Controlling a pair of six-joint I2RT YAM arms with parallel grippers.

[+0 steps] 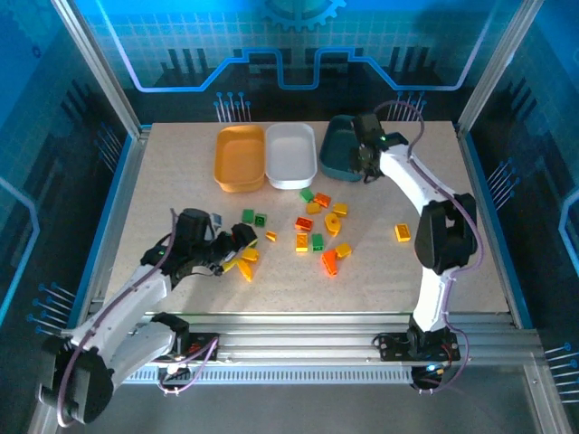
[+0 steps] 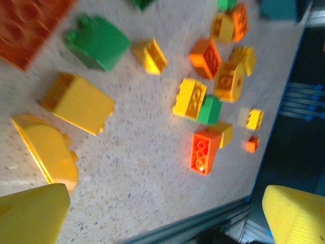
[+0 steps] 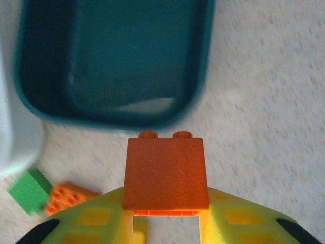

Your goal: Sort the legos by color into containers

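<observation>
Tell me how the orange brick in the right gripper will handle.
Probably rigid: the orange brick shows crisp edges while clamped. Its smooth flat sides look slippery, so it might slide. With flat faces, it is unlikely to roll.

The top camera looks steeply down from above and behind the arm bases and takes in the whole table [image 1: 181,194]. The left wrist camera sits low and close at the table's 8 o'clock. It faces toward 3 o'clock across the loose legos [image 1: 329,262] [image 2: 201,152], which the top view shares. The right wrist camera hangs very near at 1 o'clock, aimed down at the dark teal tray [image 1: 336,149] [image 3: 117,61], with an orange lego [image 3: 166,173] looming at 6 o'clock.
</observation>
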